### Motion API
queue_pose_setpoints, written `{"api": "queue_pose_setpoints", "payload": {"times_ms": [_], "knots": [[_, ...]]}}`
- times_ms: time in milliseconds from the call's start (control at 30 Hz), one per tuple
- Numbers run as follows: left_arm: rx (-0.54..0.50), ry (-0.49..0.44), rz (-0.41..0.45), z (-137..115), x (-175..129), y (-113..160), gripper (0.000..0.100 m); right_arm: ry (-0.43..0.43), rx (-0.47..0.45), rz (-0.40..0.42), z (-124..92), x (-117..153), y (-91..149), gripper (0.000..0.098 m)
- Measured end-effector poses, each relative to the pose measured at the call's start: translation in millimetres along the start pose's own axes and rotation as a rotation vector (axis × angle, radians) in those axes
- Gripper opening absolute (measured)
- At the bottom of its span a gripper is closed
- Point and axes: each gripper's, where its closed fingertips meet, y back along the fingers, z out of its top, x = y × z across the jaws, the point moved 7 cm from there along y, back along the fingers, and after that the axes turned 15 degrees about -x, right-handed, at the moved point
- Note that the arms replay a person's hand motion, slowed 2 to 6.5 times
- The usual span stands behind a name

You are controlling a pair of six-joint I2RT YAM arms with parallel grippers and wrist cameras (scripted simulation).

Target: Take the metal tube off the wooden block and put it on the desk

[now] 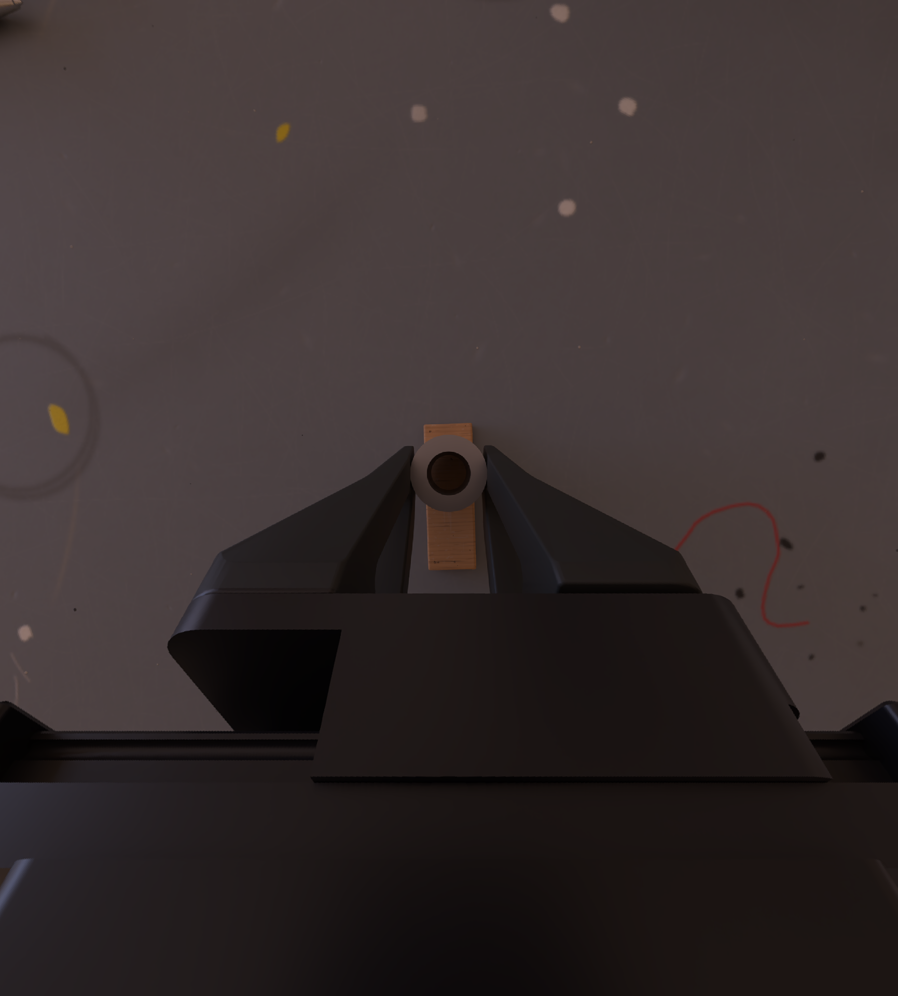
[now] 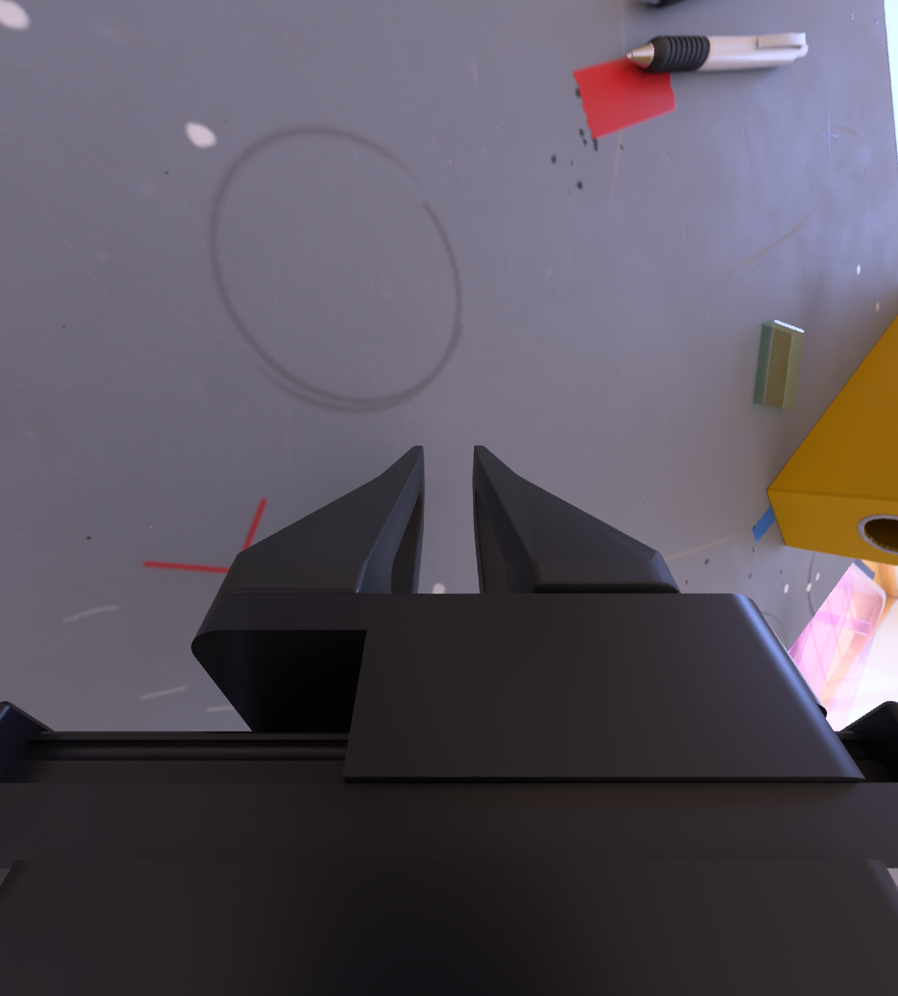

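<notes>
The desk (image 1: 651, 323) spreads dark and speckled under my left gripper (image 1: 448, 458), which looks straight down on the wooden block (image 1: 452, 544). The metal tube (image 1: 448, 474) stands upright on that block, seen end-on with its bore open toward me. My fingers (image 1: 495, 485) sit against its two sides, pinching it by the look of the contact, though I cannot tell how firmly.

My right gripper (image 2: 448, 458) hangs well apart over bare desk, its jaws a narrow gap apart and holding nothing. An orange box (image 2: 867, 431), a green eraser (image 2: 775, 366) and a pen lie off to its side.

The main risk, as I judge it, is the round, smooth wall slipping in my pinch as I lift. A tilted pull could drag the small block along or tip it. Set down on its side, the tube may roll.
</notes>
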Motion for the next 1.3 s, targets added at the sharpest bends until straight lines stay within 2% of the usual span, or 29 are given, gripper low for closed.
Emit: {"api": "queue_pose_setpoints", "payload": {"times_ms": [100, 267, 367, 700, 1300], "knots": [[0.000, 0.000, 0.000, 0, 0, 0, 0.021, 0.037, -0.012, 0.025, 2, 0, 1, 0.0140], [0.000, 0.000, 0.000, 0, 0, 0, 0.021, 0.121, 0.003, 0.036, 1, -2, -2, 0.0028], [0.000, 0.000, 0.000, 0, 0, 0, 0.021, 0.157, 0.012, 0.061, -2, -1, -8, 0.0009], [0.003, -0.005, -0.005, 0, 0, 0, 0.021, 0.156, -0.038, 0.162, 1, 1, -22, 0.0009], [-0.003, -0.056, -0.027, 0, 0, 0, 0.021, 0.197, -0.066, 0.184, 3, -2, -27, 0.0009]]}}
